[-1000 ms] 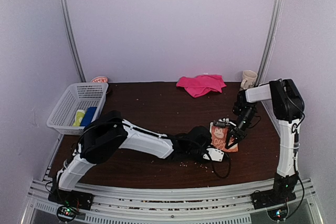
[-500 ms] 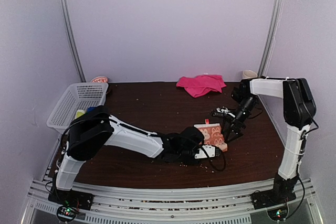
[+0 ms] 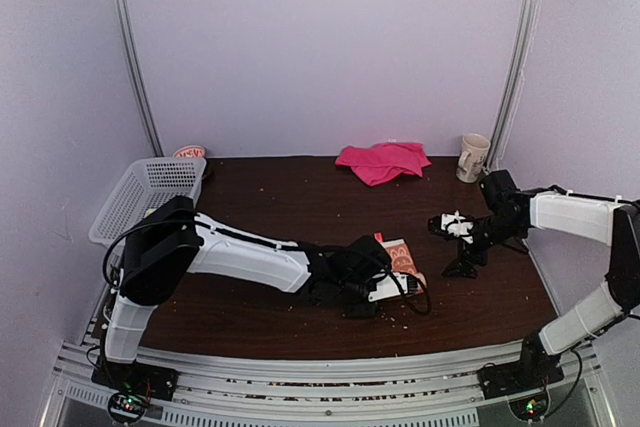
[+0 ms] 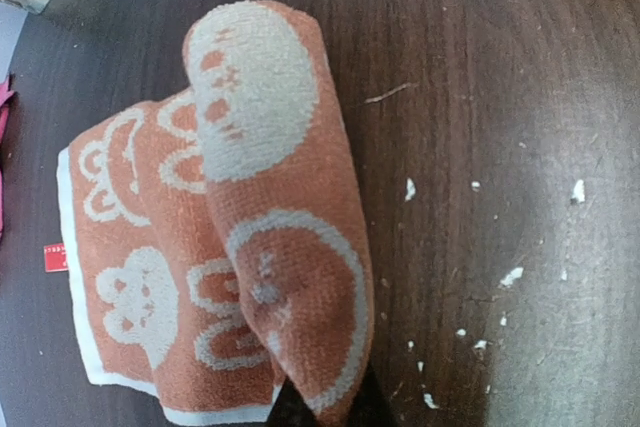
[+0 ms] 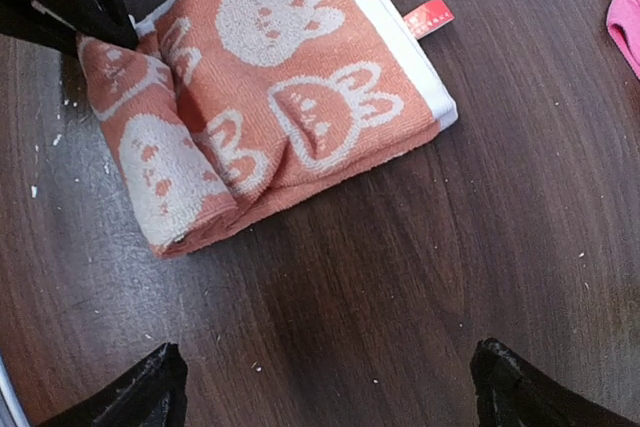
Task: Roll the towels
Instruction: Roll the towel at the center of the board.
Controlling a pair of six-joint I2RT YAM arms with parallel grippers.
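One orange towel [image 3: 401,256] pinched in left jaws; right jaws wide; pink towel [image 3: 383,160], mug [image 3: 472,157], basket [image 3: 122,209] beyond.

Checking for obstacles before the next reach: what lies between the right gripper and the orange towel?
Only bare table separates the right gripper from the orange towel, as the right wrist view shows.

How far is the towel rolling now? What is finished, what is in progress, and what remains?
Done: no towel is fully rolled. In hand: the orange towel has one edge curled into a partial roll, pinched by the left tool; the right tool hangs open, touching nothing. Left: finish this roll, then roll the pink towel, lying crumpled at the back of the table.
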